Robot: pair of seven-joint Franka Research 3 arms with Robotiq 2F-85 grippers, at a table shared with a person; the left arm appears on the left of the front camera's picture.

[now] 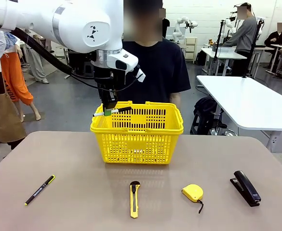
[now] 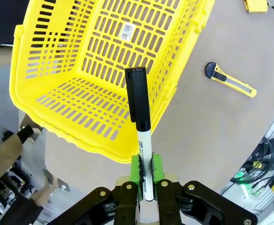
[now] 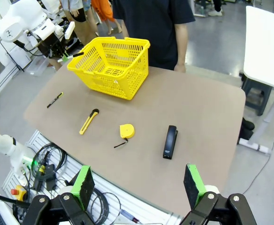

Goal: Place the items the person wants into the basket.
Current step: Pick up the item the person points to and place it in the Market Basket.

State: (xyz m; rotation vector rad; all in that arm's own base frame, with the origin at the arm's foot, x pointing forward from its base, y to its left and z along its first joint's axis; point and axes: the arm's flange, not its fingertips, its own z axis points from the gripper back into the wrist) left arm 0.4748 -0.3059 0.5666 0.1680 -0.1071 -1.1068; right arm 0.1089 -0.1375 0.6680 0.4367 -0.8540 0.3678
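Gripping the marker [image 2: 139, 108] by its barrel, the left claw [image 2: 146, 168] hangs above the basket [image 1: 137, 139]'s left rim, seemingly so it drops inside. Rightward, tape measure [image 1: 193, 192] and stapler [image 1: 246, 187] lie on the table [image 1: 83, 163]; the right claw [image 3: 137, 183] gapes empty.

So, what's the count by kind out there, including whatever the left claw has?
Marker, in the left claw: 1
Pen: 1
Utility knife: 1
Tape measure: 1
Stapler: 1
Basket: 1
Total: 6
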